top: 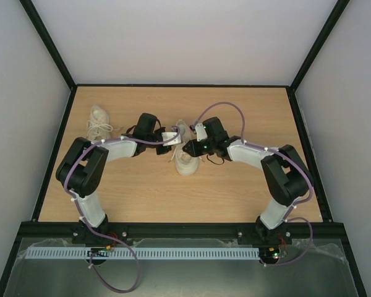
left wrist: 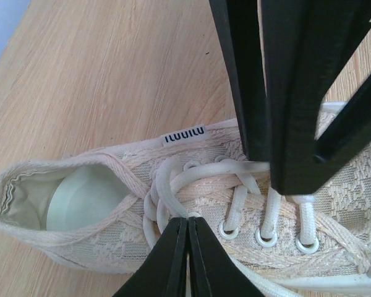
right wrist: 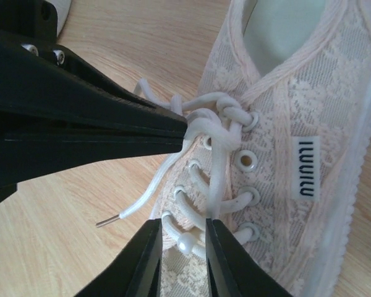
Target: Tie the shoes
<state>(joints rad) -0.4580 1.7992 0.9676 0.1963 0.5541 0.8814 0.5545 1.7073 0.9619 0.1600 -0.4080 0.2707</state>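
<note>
The brown desk (top: 235, 192) holds it all. The left arm (top: 86, 168) and the right arm (top: 285, 174) bend in to meet near the middle.

One shoe (top: 187, 164) lies on the desk between the two claws. The other shoe (top: 99, 122) sits well apart, at the far left, and nothing touches it.

The left claw (top: 169, 137) is over the middle shoe. Its fingers (left wrist: 173, 257) are pressed flat together, and the tip touches the lace (right wrist: 213, 131) by the top holes. I cannot tell if the lace is pinched inside.

The right claw (right wrist: 184, 230) comes from the other side. It is open just a little, and the crossed lace on the shoe shows in the thin gap.

A small white tag (right wrist: 305, 167) is on the side of the shoe. One loose lace end (right wrist: 109, 220) lies on the desk beside the shoe.
</note>
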